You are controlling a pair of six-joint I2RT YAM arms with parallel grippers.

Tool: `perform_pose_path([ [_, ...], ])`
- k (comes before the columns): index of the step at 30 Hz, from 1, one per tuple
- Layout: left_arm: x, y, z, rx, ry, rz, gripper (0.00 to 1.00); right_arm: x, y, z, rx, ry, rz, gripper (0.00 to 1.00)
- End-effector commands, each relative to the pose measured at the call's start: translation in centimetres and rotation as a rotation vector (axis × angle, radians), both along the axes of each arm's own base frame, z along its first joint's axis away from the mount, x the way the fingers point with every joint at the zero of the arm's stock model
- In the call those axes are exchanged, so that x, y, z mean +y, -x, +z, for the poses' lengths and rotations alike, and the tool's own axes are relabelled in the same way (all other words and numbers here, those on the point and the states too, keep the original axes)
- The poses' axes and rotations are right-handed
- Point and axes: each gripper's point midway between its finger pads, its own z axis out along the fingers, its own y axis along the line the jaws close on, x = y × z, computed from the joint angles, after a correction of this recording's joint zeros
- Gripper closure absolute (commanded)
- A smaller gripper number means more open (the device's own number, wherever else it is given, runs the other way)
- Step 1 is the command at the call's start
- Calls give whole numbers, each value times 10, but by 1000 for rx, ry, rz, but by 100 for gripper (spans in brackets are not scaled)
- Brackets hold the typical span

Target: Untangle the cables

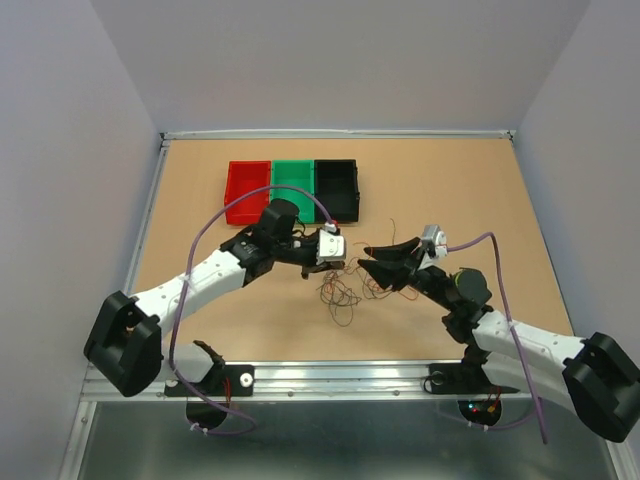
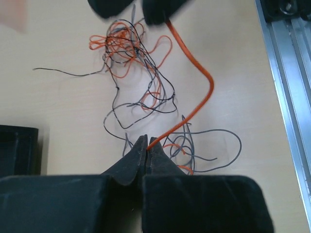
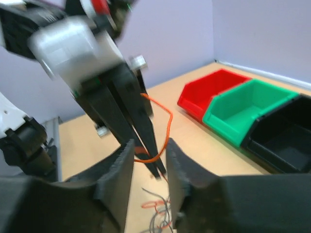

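The cables (image 1: 341, 291) are a loose tangle of thin orange and dark wires on the table between my two grippers. In the left wrist view one clump (image 2: 130, 51) lies farther out and a smaller one (image 2: 197, 145) lies by the jaws. My left gripper (image 2: 147, 147) is shut on the end of an orange wire (image 2: 206, 90), which arcs up to my right gripper's fingers (image 2: 163, 9). My right gripper (image 3: 148, 158) is open, and the orange wire (image 3: 167, 124) loops between its fingers, right beside the left gripper's fingers (image 3: 131, 121). In the top view the left gripper (image 1: 336, 263) and the right gripper (image 1: 366, 258) nearly meet.
Red (image 1: 247, 190), green (image 1: 293, 185) and black (image 1: 337, 185) bins stand in a row at the back of the table. They also show in the right wrist view, to the right: red (image 3: 214, 90), green (image 3: 248, 109), black (image 3: 286, 131). A metal rail (image 1: 300, 375) runs along the near edge.
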Motion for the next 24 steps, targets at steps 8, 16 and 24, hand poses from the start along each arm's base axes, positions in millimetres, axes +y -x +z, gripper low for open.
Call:
perform_pose_path([
  [8, -7, 22, 179, -10, 240, -21, 100, 29, 0, -44, -49, 149, 121, 29],
  [16, -7, 23, 293, -53, 393, 24, 100, 73, -18, -69, 14, 152, 240, 33],
  [24, 26, -25, 373, -176, 540, 419, 100, 68, -31, -75, 63, 138, 152, 100],
])
